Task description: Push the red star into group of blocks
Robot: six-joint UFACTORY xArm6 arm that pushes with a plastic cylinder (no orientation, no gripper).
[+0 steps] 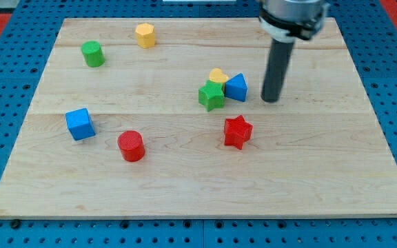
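Note:
The red star (238, 131) lies on the wooden board (198, 172), right of centre. Just above and left of it is a tight group: a green star (211, 96), a yellow heart (218, 75) and a blue triangle-like block (236, 87), touching one another. A small gap separates the red star from the group. My tip (271, 100) rests on the board to the right of the blue triangle block and up and to the right of the red star, touching neither.
A red cylinder (131, 145) and a blue cube (80, 124) lie at the lower left. A green cylinder (92, 54) and a yellow hexagon block (145, 34) lie at the upper left. A blue pegboard surrounds the board.

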